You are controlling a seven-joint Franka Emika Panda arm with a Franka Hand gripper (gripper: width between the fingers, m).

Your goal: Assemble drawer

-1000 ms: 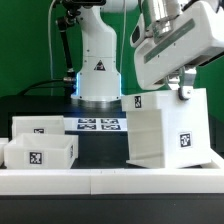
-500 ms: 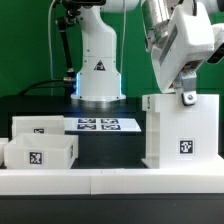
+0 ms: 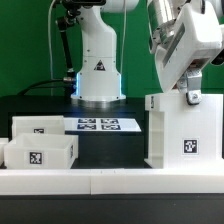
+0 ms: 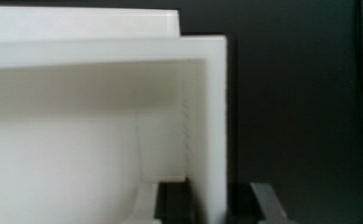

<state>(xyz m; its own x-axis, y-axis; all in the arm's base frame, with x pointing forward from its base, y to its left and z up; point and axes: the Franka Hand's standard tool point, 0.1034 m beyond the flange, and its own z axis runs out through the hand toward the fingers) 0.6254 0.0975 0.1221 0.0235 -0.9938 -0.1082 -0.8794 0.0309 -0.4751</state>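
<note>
Gripper (image 3: 192, 98) (image 4: 219, 206) comes down from above onto the top edge of the shell (image 3: 185, 132) (image 4: 89, 130). The jaws pinch one thin wall. In the wrist view a dark finger (image 4: 174, 205) sits on each face of that wall, with the white edge running up between them.

The shell stands upright and square on the table (image 3: 112, 150) at the exterior view's right. Its tag (image 3: 190, 146) faces the camera. The grip is near the middle of the shell's top in the exterior view, and the shell's right side is close to the picture edge, so room there cannot be judged. The shell's bottom edge sits just behind the low border rail (image 3: 110, 181), near it; contact cannot be told.

A stretch of bare black table lies open on the shell's left in the exterior view. Past that gap are two shallow trays, well apart from the shell. The front tray (image 3: 40, 155) sits just behind the rail and the back tray (image 3: 40, 126) is close behind it, both open side up with tags facing the camera.

The marker board (image 3: 100, 124) lies flat behind the open stretch, and its right end reaches near the shell's rear left corner. The arm's white base (image 3: 98, 70) stands behind the marker board. The arm's upper links hang over the shell.
</note>
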